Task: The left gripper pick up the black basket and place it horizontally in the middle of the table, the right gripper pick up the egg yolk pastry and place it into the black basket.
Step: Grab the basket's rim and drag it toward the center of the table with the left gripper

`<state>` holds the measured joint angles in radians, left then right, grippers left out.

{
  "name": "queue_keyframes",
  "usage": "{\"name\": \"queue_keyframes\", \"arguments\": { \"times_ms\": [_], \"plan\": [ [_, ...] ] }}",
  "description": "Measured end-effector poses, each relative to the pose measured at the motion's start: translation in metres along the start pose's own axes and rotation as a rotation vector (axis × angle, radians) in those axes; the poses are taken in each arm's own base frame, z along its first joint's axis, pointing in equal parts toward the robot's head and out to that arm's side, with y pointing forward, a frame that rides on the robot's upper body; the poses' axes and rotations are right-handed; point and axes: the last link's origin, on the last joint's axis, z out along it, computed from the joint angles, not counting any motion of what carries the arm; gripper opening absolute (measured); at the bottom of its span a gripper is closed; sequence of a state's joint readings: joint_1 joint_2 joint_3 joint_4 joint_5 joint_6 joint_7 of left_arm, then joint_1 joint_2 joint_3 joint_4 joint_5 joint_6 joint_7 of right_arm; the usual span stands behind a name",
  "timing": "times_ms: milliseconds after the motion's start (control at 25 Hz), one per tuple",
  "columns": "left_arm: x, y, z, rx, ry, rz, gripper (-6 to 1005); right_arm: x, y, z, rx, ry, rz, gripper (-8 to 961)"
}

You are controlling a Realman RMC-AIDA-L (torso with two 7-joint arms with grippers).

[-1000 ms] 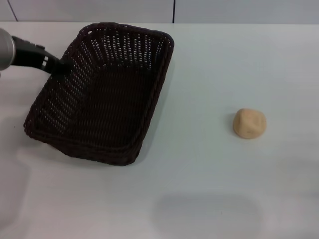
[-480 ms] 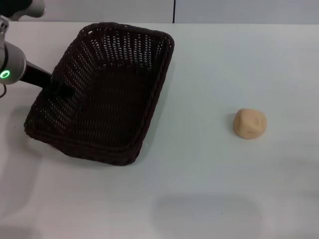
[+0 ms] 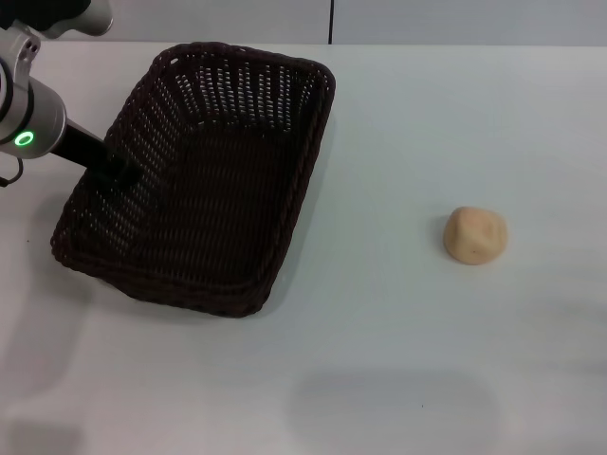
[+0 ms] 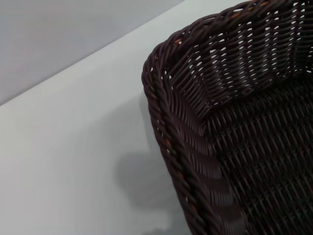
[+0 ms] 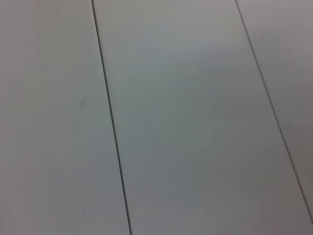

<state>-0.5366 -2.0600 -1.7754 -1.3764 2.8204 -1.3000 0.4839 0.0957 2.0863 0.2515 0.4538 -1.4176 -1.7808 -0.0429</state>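
Taking hold of the black basket (image 3: 204, 180) at its 9 o'clock wall, the left gripper (image 3: 116, 172) has its fingers closing on the weave. I lift level, then rotate horizontal toward centre. Egg yolk pastry (image 3: 475, 235) sits at 3 o'clock on the surface (image 3: 427, 360).
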Motion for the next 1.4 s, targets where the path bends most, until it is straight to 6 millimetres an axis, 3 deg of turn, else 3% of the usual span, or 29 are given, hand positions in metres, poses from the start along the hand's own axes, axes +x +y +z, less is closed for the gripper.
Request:
{"name": "queue_keyframes", "arguments": {
  "times_ms": [280, 680, 720, 880, 920, 1120, 1400],
  "plan": [
    [0.003, 0.002, -0.001, 0.011, 0.014, 0.047, 397, 0.000, -0.001, 0.000, 0.002, 0.000, -0.002, 792],
    [0.012, 0.008, -0.011, -0.042, 0.107, 0.146, 348, -0.001, -0.002, -0.002, 0.003, -0.005, -0.005, 789],
    [0.017, 0.013, -0.022, -0.124, 0.168, 0.214, 347, -0.002, -0.003, -0.003, 0.004, -0.005, -0.005, 789],
    [0.020, 0.016, -0.029, -0.168, 0.197, 0.245, 331, -0.003, -0.003, -0.003, 0.004, -0.011, -0.005, 787],
    [0.023, 0.019, -0.039, -0.235, 0.240, 0.287, 327, -0.003, -0.003, -0.004, 0.004, -0.014, -0.005, 787],
    [0.029, 0.019, -0.055, -0.315, 0.291, 0.354, 306, -0.007, -0.001, -0.004, 0.001, -0.037, 0.001, 786],
    [0.036, 0.026, -0.058, -0.449, 0.310, 0.425, 221, -0.009, 0.000, -0.005, -0.003, -0.050, 0.007, 784]
  ]
}}
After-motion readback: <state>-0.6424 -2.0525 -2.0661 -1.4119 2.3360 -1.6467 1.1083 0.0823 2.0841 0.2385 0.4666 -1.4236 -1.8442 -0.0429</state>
